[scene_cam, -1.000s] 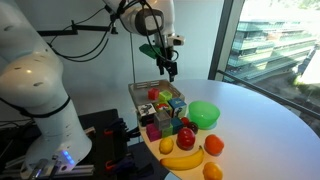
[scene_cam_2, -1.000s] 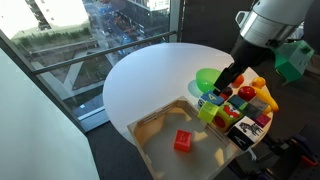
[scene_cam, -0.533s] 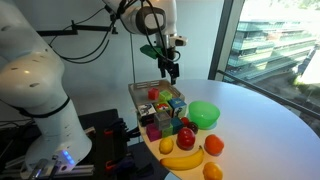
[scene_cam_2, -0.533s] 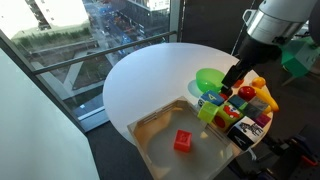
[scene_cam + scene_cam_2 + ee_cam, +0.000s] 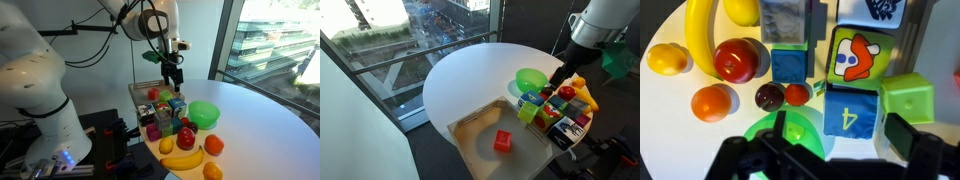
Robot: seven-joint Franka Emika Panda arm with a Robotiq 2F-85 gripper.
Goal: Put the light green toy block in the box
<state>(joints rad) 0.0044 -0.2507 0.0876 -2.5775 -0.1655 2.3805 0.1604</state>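
The light green toy block is a pale green cube at the right in the wrist view, next to a blue block marked 4. In an exterior view it sits at the edge of the block cluster nearest the box. The box is a shallow grey tray holding a red block; it also shows in the other exterior view. My gripper is open and empty, hovering above the blocks with its fingers straddling the blue block. It shows in both exterior views.
A round green bowl stands beside the blocks. A banana, oranges, an apple and a lemon lie at the table's near edge. More printed blocks crowd around the target.
My gripper has moved sideways, from over the box side toward the block cluster. The blocks and fruit have not moved.
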